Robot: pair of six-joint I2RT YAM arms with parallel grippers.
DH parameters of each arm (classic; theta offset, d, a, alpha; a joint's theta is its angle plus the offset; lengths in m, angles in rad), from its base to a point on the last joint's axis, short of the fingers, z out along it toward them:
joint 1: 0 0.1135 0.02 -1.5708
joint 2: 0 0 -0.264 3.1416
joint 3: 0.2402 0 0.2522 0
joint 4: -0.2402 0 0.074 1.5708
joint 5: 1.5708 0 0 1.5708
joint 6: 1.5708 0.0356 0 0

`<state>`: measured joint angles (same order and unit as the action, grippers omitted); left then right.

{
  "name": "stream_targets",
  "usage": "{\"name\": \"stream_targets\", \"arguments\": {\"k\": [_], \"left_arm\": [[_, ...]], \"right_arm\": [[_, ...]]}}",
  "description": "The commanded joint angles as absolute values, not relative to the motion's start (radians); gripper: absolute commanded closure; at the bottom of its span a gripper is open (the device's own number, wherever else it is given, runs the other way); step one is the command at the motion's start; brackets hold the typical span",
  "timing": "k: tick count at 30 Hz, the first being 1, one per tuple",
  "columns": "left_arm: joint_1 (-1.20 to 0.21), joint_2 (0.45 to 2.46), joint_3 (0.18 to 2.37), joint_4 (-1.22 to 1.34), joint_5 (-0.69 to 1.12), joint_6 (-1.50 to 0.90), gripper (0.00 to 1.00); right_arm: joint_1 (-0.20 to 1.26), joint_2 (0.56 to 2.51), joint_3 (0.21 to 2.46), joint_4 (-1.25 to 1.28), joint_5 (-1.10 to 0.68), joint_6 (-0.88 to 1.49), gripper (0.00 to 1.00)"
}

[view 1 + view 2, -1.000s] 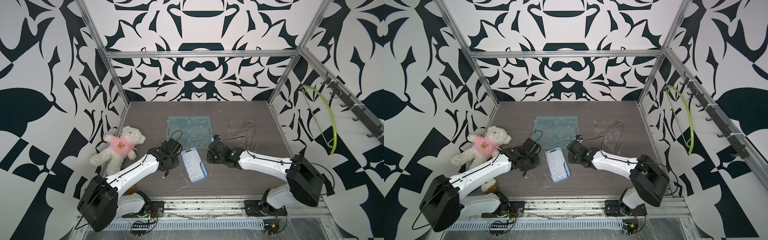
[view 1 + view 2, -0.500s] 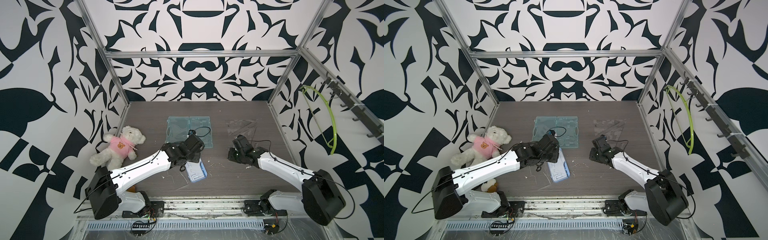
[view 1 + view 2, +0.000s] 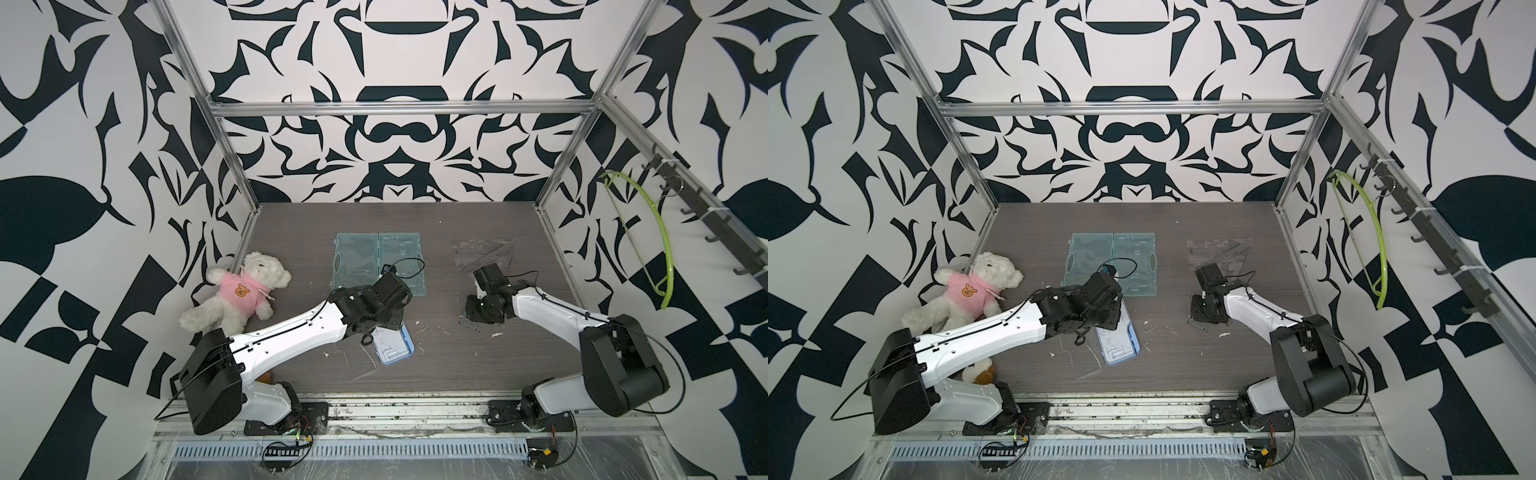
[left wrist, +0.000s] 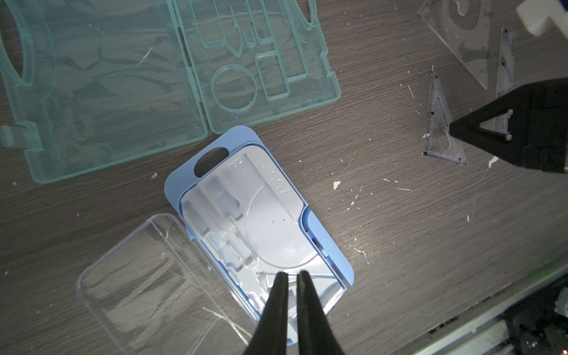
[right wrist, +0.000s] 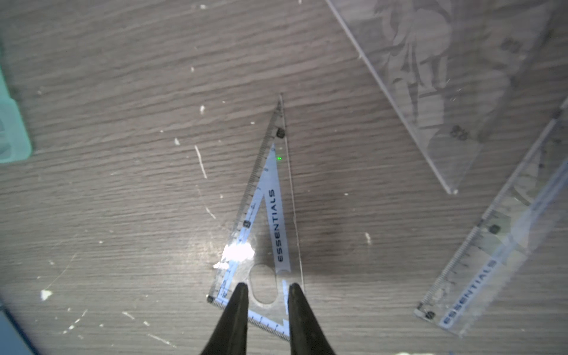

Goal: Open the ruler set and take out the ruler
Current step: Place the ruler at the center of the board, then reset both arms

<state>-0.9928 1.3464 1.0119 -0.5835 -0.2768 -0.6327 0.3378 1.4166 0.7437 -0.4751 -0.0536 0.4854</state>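
Right wrist view, unlike top views, shows right gripper (image 5: 266,287) slightly parted, empty, over triangle ruler (image 5: 278,221).

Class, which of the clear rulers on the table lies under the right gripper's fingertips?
The small narrow set square, beneath the right gripper; the large set square and straight ruler lie apart.

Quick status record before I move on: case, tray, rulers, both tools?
blue case: open, clear lid folded flat beside it
tray: white, no ruler seen in it
small set square: flat on table, outside the case
left tool: over tray end, narrow gap, empty
right tool: open, tips over the square's wide end
nearby: straight ruler, large set square, open teal case
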Motion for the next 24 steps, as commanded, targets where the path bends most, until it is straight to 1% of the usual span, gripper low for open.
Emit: {"name": "stream_targets", "arguments": {"k": [1, 4, 7, 8, 10, 12, 15, 17, 19, 20, 21, 22, 24], "left_arm": [[-0.992, 1.3, 0.993, -0.59, -0.3, -0.632, 0.75], [-0.992, 1.286, 0.993, -0.595, -0.307, -0.626, 0.6], [-0.98, 1.283, 0.998, -0.604, -0.31, -0.616, 0.48], [-0.966, 1.243, 1.0, -0.613, -0.311, -0.614, 0.43], [-0.913, 1.21, 0.997, -0.624, -0.284, -0.614, 0.39], [-0.816, 1.159, 0.978, -0.623, -0.226, -0.614, 0.35], [-0.676, 1.074, 0.953, -0.627, -0.178, -0.595, 0.24], [-0.597, 1.025, 0.943, -0.645, -0.209, -0.584, 0.17], [-0.524, 0.972, 0.934, -0.664, -0.281, -0.579, 0.16], [-0.491, 0.942, 0.919, -0.663, -0.336, -0.574, 0.09], [-0.463, 0.911, 0.899, -0.653, -0.4, -0.568, 0.06], [-0.44, 0.883, 0.879, -0.637, -0.439, -0.557, 0.06], [-0.371, 0.844, 0.849, -0.598, -0.458, -0.525, 0.06]], "right_arm": [[0.342, 1.357, 0.779, -0.505, -0.088, 0.515, 0.65], [0.371, 1.335, 0.778, -0.519, -0.084, 0.553, 0.56], [0.436, 1.347, 0.809, -0.568, -0.032, 0.571, 0.52], [0.47, 1.352, 0.826, -0.582, -0.008, 0.567, 0.51], [0.54, 1.351, 0.856, -0.59, 0.027, 0.543, 0.48], [0.61, 1.337, 0.883, -0.568, 0.063, 0.504, 0.46], [0.669, 1.297, 0.908, -0.515, 0.107, 0.441, 0.45], [0.682, 1.256, 0.905, -0.466, 0.135, 0.407, 0.45], [0.683, 1.194, 0.871, -0.393, 0.182, 0.365, 0.45], [0.683, 1.155, 0.836, -0.334, 0.24, 0.328, 0.44], [0.683, 1.114, 0.798, -0.272, 0.273, 0.302, 0.44], [0.682, 1.076, 0.755, -0.204, 0.299, 0.272, 0.43], [0.675, 0.989, 0.658, -0.072, 0.377, 0.209, 0.4]]}}
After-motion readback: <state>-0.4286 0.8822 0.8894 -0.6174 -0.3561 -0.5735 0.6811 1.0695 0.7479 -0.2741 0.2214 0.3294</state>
